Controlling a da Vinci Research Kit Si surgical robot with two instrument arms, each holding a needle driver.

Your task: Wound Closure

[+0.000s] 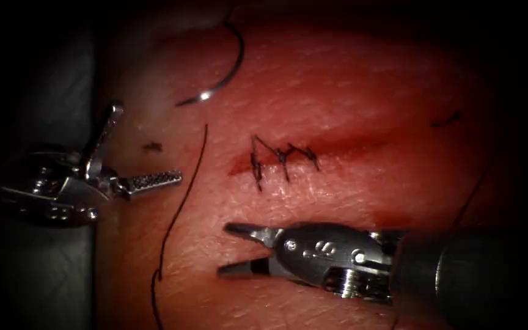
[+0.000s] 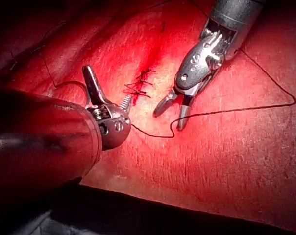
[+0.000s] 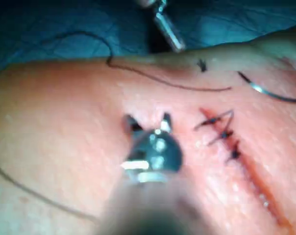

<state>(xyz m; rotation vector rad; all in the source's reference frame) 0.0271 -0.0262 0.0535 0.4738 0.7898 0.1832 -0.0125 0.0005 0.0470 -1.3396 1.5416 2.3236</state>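
Observation:
The cut (image 1: pixel 337 145) runs across the tissue (image 1: pixel 362 79), with several dark stitches (image 1: pixel 282 156) at its left end. The curved needle (image 1: pixel 232 67) lies loose on the tissue's surface above and left of the cut, held by neither tool. Its thread (image 1: pixel 181 201) trails down the left side. My left tool (image 1: pixel 148 143) stands left of the cut, jaws wide open and holding nothing. Below the cut, my right tool (image 1: pixel 224 249) is open and holds nothing. The left wrist view shows the left tool (image 2: pixel 109 85), stitches (image 2: pixel 140 85) and right tool (image 2: pixel 171 116). The right wrist view shows the right tool (image 3: pixel 148 121), stitches (image 3: pixel 221 132) and needle (image 3: pixel 265 90).
A short dark thread piece (image 1: pixel 152 146) lies on the tissue between the left tool's jaws. Another dark thread bit (image 1: pixel 444 121) sits far right of the cut. Red fluid tints the cut's edges. The tissue's left edge (image 1: pixel 96 244) borders a dark surface.

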